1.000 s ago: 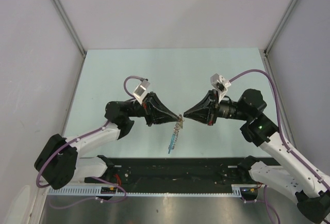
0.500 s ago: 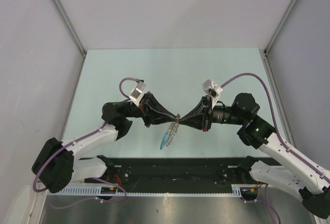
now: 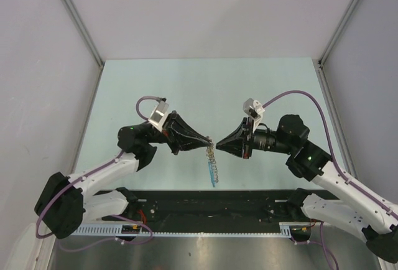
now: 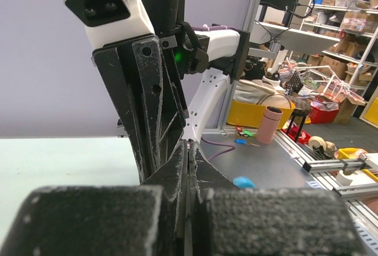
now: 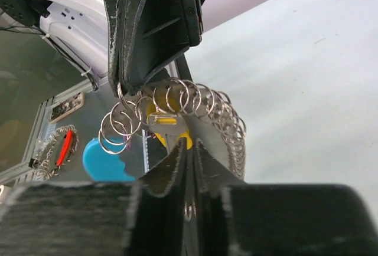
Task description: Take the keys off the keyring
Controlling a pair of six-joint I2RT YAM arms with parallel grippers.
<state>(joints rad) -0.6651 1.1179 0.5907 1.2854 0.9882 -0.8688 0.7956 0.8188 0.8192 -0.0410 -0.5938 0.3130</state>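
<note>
Keys [image 3: 212, 163] hang in a slim bunch from the spot where the two grippers nearly meet tip to tip, above the middle of the table [image 3: 186, 83]. The left gripper [image 3: 207, 142] is pressed tight, and in the right wrist view the keyring [image 5: 177, 99], a row of small silvery loops, comes out from under its fingers [image 5: 142, 26] and arcs away to the right. The right gripper [image 3: 217, 146] is narrow too, its fingers [image 5: 165, 176] empty and just short of the bunch. From above, the bunch's long axis runs from the tips toward the near edge, leaning slightly right, with the blue piece [image 3: 212, 175] at its lower end. Both grippers lie nearly level and point at each other, the left from the left, the right from the right. The lower end of the bunch is near the black rail [image 3: 249, 198] along the near edge. Pale table stretches well beyond the grippers to the far wall [image 3: 205, 9], and both side walls are well apart from the arms.
</note>
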